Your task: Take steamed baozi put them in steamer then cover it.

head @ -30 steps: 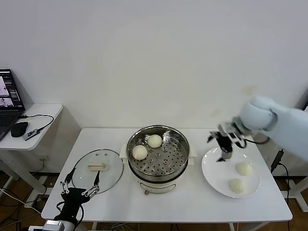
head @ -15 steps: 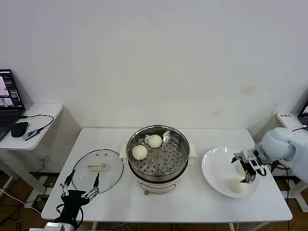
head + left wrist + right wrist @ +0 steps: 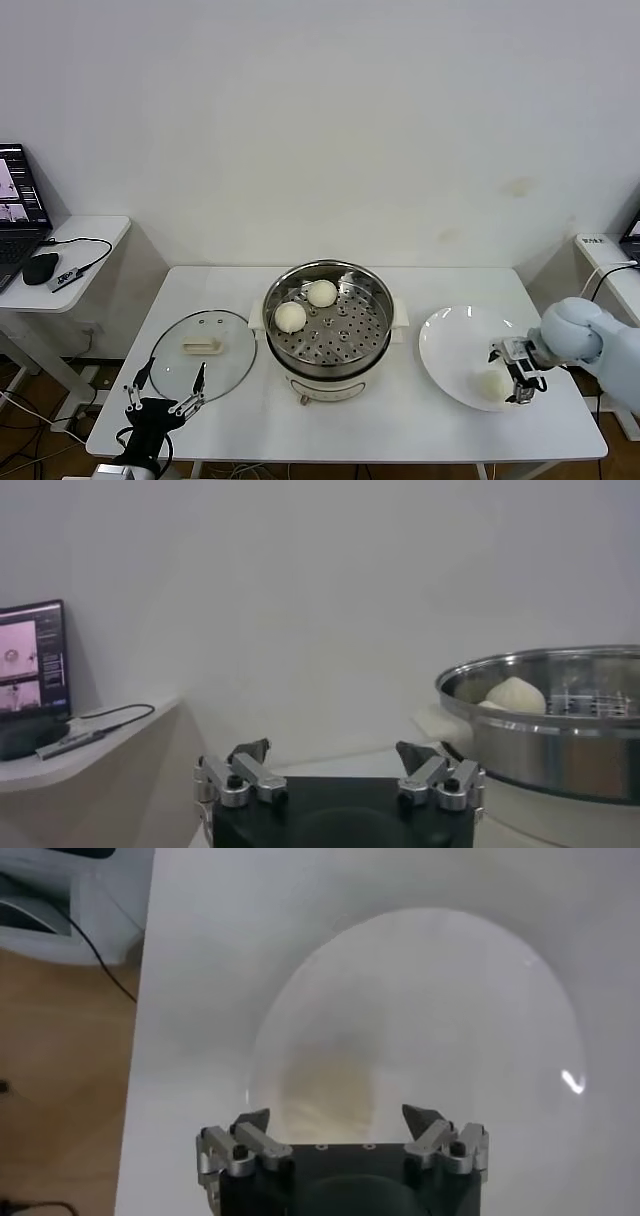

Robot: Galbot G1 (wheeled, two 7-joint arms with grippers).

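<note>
Head view shows you the right gripper (image 3: 522, 376) wide open, holding nothing, over a baozi (image 3: 492, 383) on the plate (image 3: 450, 345); the left gripper (image 3: 163, 392) waits open.

steamer (image 3: 328, 316), two steamed baozi (image 3: 291, 316) inside

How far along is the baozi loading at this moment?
Done: two baozi sit in the steamer. In hand: the right pincer, open, is down over a bun on the plate. Left: remaining buns, then the cover, lying beside the pot near the open, idle left pincer.
</note>
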